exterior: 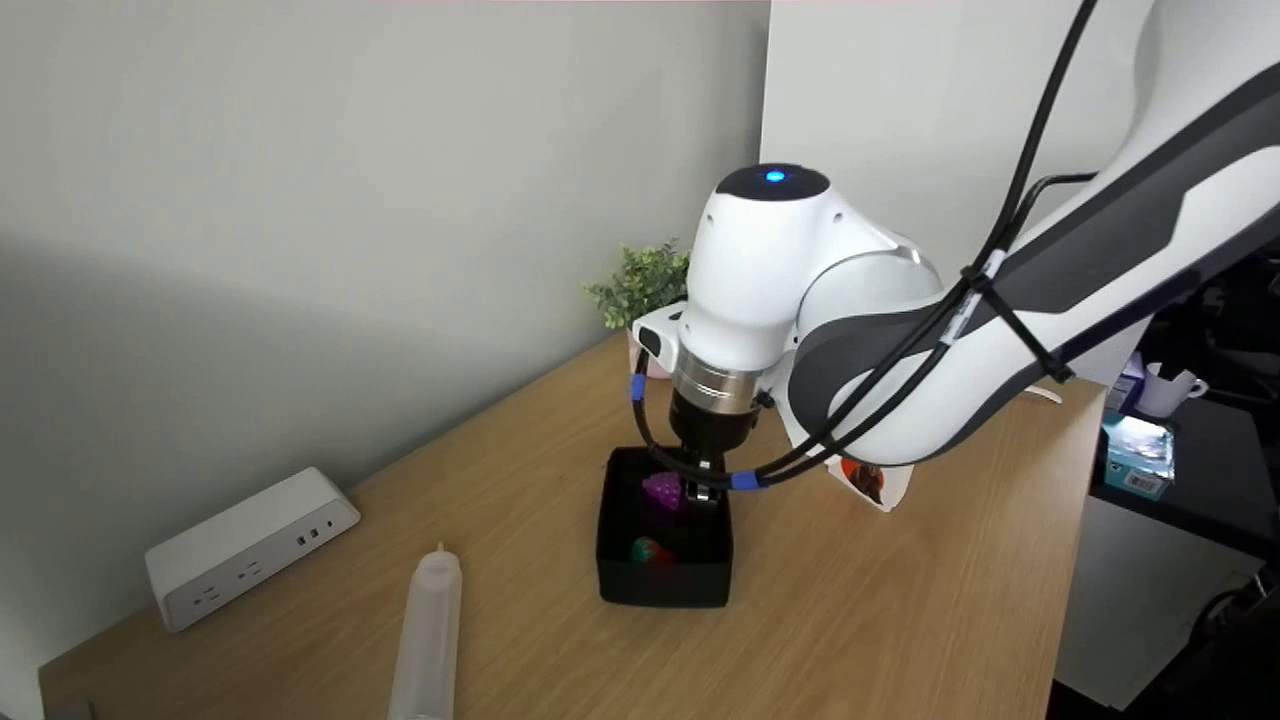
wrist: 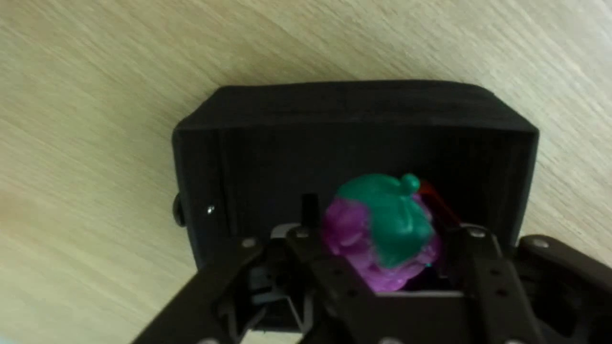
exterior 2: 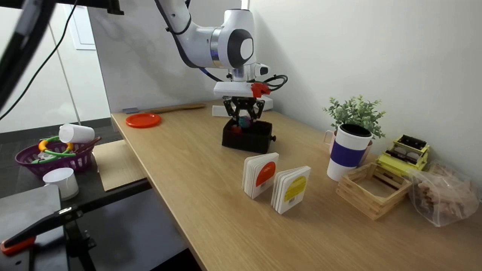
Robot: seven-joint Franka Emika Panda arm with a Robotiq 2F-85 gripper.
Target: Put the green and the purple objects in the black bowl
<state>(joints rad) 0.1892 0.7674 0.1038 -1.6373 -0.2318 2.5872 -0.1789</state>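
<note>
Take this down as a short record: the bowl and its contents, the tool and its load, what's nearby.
Container: black bowl, on the wooden table
Contents: something green next to something red; one piece or two, unclear
Tool: pointing down, closed on its load
Load: purple object with a green top
Load position: in or just over the bowl's hollow; exact height unclear
Also on table: nozzle bottle, power strip, leafy plant
Status: purple object not yet released
</note>
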